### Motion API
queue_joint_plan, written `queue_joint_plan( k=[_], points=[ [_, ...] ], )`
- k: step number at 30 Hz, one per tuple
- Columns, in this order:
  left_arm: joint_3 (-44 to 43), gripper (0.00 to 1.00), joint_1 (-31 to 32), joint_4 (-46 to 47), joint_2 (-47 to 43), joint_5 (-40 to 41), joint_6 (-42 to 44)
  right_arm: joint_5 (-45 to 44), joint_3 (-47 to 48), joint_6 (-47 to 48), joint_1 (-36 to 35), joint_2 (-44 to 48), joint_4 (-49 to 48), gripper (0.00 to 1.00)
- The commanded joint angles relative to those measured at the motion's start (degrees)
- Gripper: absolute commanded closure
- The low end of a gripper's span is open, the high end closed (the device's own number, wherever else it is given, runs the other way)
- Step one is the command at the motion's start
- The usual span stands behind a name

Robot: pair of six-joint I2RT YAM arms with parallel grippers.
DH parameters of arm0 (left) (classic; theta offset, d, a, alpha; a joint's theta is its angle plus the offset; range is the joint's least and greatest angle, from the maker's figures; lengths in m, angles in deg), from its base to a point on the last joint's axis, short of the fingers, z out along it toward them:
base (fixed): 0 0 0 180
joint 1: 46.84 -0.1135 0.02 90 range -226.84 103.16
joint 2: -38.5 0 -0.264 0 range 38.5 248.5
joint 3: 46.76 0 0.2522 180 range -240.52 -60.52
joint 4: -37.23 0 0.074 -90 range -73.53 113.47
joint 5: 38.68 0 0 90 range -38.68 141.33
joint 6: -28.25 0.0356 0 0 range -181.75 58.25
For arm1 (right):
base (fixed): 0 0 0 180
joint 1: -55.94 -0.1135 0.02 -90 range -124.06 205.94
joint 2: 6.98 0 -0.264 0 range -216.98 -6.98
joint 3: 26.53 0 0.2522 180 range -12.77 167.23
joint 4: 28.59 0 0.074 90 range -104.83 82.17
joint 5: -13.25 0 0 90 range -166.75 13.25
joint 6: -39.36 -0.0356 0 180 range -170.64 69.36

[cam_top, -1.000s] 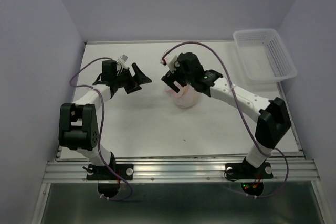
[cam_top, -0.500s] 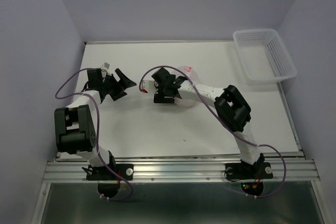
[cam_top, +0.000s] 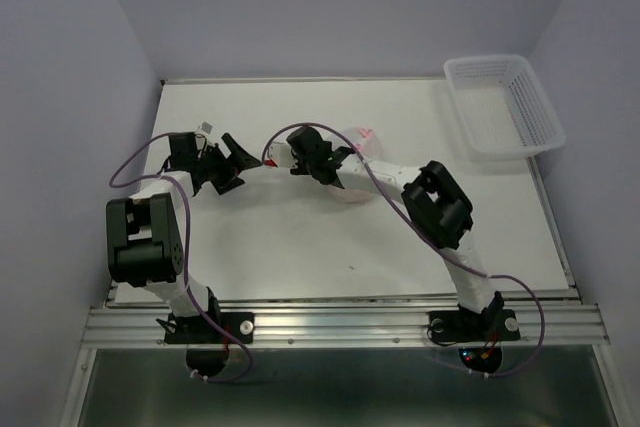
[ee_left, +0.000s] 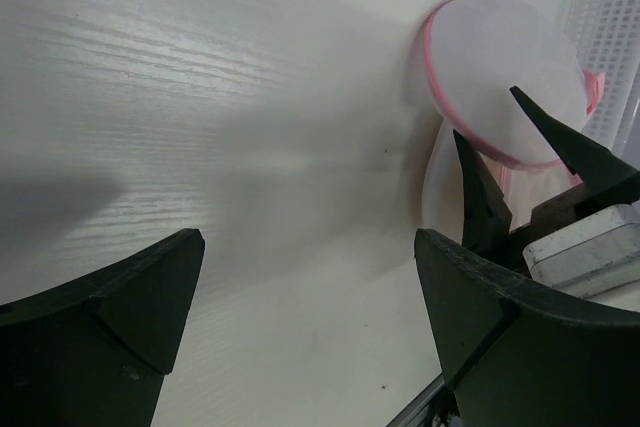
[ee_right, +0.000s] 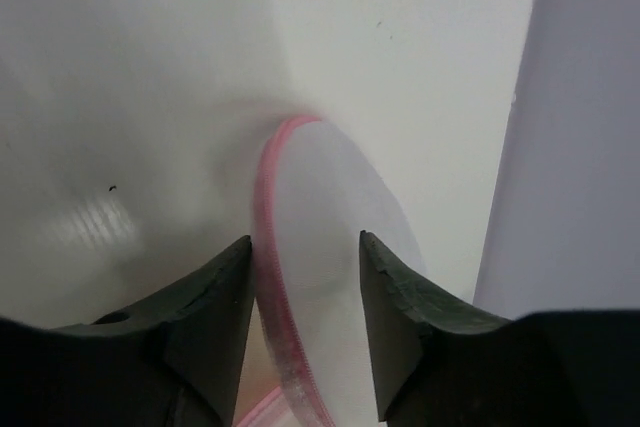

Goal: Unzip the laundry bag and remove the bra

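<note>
The laundry bag (ee_right: pixel 330 217) is a white mesh dome with a pink zipper rim, tipped up on its edge near the middle of the table (cam_top: pixel 358 139). My right gripper (ee_right: pixel 305 267) has its jaws half closed around it. One finger is against the pink rim and the other against the mesh. From the left wrist the bag (ee_left: pixel 500 67) shows as a round disc with the right gripper's fingers (ee_left: pixel 480 197) at its lower edge. My left gripper (ee_left: pixel 310 287) is open and holds nothing, a short way left of the bag (cam_top: pixel 240 162). The bra is hidden.
A rectangular white plastic basket (cam_top: pixel 490 60) stands at the table's back right corner, and its edge shows behind the bag (ee_left: pixel 610 27). Lilac walls close the table in on three sides. The right arm's elbow (cam_top: pixel 437 202) is folded right of centre.
My right gripper has swung left and down onto the bag, and its jaws have narrowed from wide open. The bag has tipped onto its edge. The left gripper has drawn back a little and stays open.
</note>
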Motion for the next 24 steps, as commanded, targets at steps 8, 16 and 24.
queue_joint_plan(
  k=[8, 16, 24],
  points=[
    [-1.3, 0.01, -0.4, 2.0, -0.4, -1.8, 1.2, -3.3, 2.3, -0.4, -0.4, -0.8, -6.7, 0.90],
    [-1.1, 0.01, -0.1, 2.7, -1.5, -2.5, 0.5, -5.1, -2.9, -12.7, -0.4, 7.7, -21.4, 0.99],
    [-4.9, 0.01, 6.1, 2.6, -0.8, -1.7, -2.0, -5.6, -23.1, -28.8, -0.4, 21.3, -45.1, 0.99]
  ],
)
